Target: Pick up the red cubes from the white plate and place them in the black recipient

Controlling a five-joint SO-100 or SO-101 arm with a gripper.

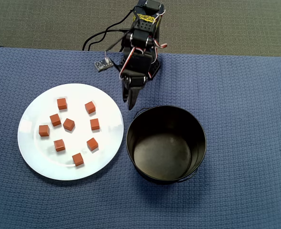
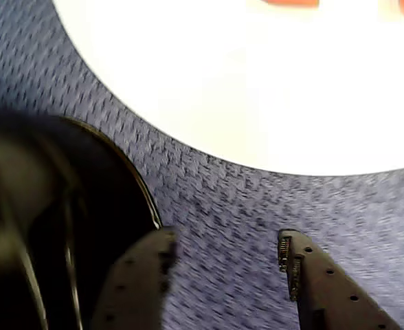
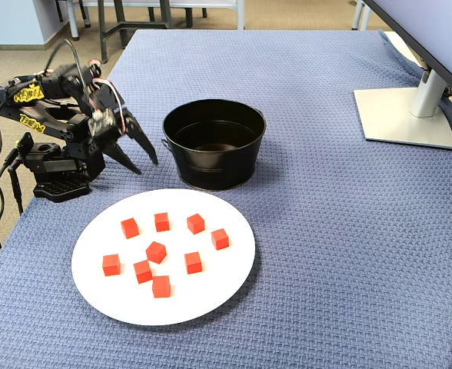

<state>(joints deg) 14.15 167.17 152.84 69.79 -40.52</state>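
Nine red cubes (image 1: 69, 124) on white plate (image 1: 33, 114), left of frame; empty black pot (image 1: 166, 143) at centre-right. Jaws spread, holding nothing, above blue-clothed tabletop (image 1: 245, 105).

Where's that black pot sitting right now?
In the overhead view, the black pot stands on the blue cloth, right of the white plate, rims nearly touching, just below the open gripper.
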